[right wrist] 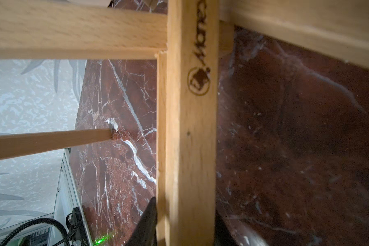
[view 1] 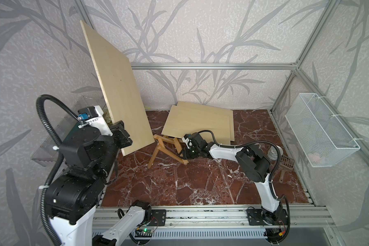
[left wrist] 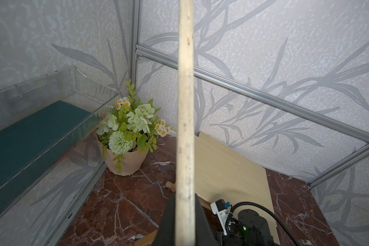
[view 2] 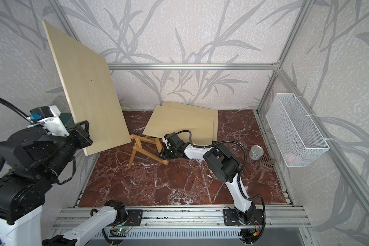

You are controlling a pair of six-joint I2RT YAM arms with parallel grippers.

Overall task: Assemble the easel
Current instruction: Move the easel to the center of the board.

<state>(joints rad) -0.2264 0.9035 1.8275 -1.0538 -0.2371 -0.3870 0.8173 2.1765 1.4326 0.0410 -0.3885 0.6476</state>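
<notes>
The left arm point(view 1: 87, 153) stands high at about 8 o'clock in both top views, with its wrist pointing toward 2 o'clock. The left hand point(view 1: 124, 136) is closed tight on an edge of the board point(view 1: 119, 89) near its lower corner, with one dark finger point(left wrist: 167, 221) on each side of the edge in the left wrist view. The right arm point(view 1: 222, 149) rises from its base at 5 o'clock, bends at the elbow and stretches low toward 9 o'clock, where the right hand point(view 1: 184, 152) grips a leg of the easel point(view 1: 161, 147), its fingers point(right wrist: 147, 223) pressing both sides of the slat.
</notes>
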